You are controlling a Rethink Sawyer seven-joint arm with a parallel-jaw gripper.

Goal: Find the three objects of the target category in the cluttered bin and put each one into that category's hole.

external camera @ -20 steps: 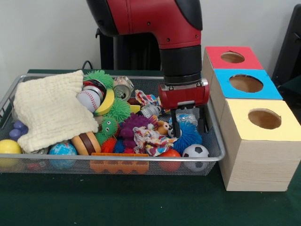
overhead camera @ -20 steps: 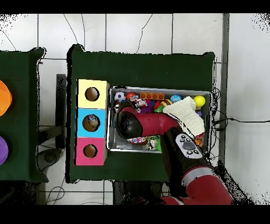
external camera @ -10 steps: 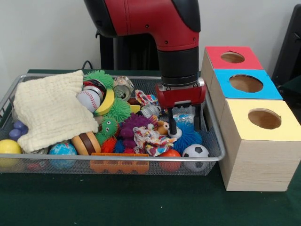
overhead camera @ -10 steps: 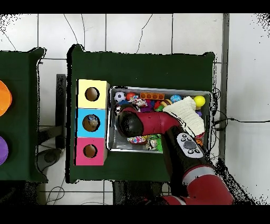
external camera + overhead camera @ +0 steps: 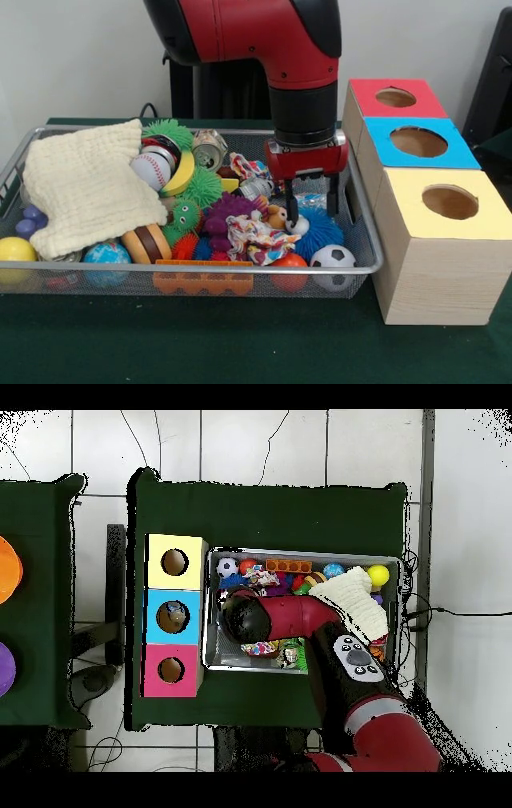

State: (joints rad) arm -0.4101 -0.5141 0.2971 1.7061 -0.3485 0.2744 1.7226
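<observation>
While hovering open-fingered and empty over the right end of the crowded bin, gripper above a blue spiky ball, three holed boxes waiting just right.

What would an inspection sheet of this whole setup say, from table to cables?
Surface: green-covered table, tiled floor around it.
Job's things: wire bin full of toys; boxes with holes topped red, blue and yellow.
Clutter: cream cloth, baseball, soccer ball, blue spiky ball, can.
Grippers: gripper open, fingers above the blue spiky ball, nothing held.
Cables: black cable on the floor beside the table.
Surroundings: white wall, another green table.
</observation>
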